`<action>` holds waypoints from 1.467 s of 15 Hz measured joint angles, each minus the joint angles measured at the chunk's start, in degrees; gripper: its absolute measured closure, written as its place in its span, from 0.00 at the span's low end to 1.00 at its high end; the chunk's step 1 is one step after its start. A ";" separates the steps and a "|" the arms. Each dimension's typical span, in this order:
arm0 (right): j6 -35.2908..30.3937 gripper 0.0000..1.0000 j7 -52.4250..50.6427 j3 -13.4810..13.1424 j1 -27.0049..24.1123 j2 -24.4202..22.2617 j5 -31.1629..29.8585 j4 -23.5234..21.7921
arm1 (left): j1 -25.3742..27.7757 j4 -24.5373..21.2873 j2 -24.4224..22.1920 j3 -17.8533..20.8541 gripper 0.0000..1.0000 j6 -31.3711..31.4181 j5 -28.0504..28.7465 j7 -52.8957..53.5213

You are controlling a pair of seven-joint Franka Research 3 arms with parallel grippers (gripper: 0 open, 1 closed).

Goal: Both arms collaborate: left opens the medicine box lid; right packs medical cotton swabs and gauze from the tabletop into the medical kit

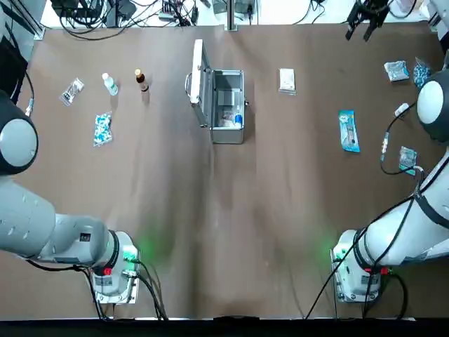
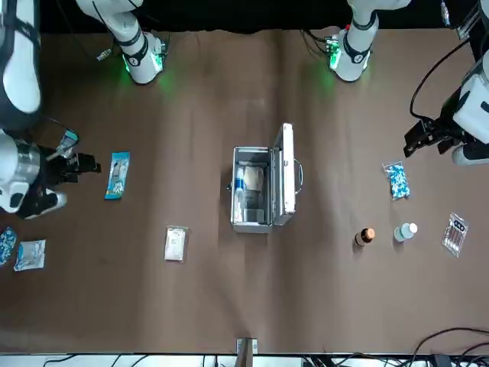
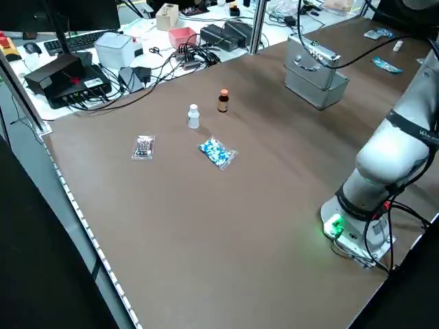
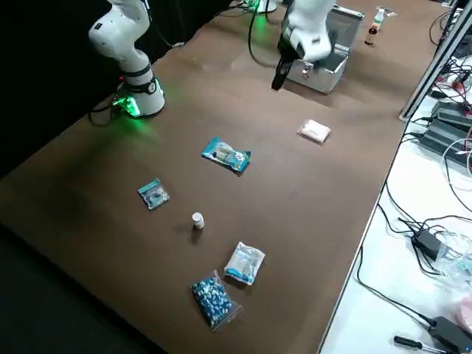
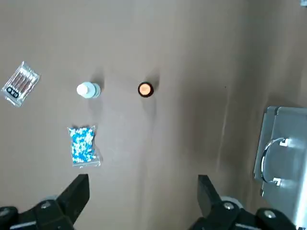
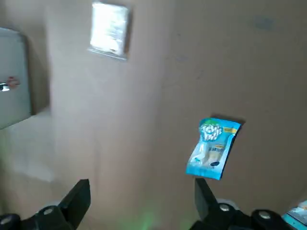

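The medical kit [image 1: 228, 135] sits at the table's far centre. The medicine box lid [image 1: 198, 74] stands upright on the kit's left side, handle facing outward. Inside the kit I make out white and blue items. The gauze [image 1: 286, 81] lies flat to the right of the kit. Further right lie the medical cotton swabs [image 1: 349, 130], a blue packet. My right gripper [image 6: 141, 191] hangs open and empty, high above the swabs [image 6: 213, 148] and gauze [image 6: 109, 31]. Over the table's left part, my left gripper [image 5: 141, 191] is open, clear of the lid [image 5: 283, 158].
Left of the kit stand a brown bottle [image 1: 142, 79] and a white bottle [image 1: 109, 84], with a blue-speckled packet [image 1: 102, 128] and a clear packet [image 1: 71, 90] nearby. Several small packets [image 1: 396, 70] and a little white bottle [image 1: 401, 109] lie at the far right. Cables crowd the far edge.
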 joint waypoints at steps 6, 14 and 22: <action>16.10 0.07 -0.03 -0.13 -1.77 2.23 -3.98 -16.78 | -0.50 2.01 1.05 -0.15 0.00 0.57 0.00 0.00; 27.94 0.19 -0.06 -0.16 -4.39 8.07 -4.34 -26.84 | -0.34 2.07 1.48 -0.12 0.00 0.57 -0.05 0.00; 29.50 0.33 -0.06 0.02 -4.71 10.55 -5.84 -30.31 | 0.30 2.07 1.63 -0.02 0.00 0.57 -0.09 0.00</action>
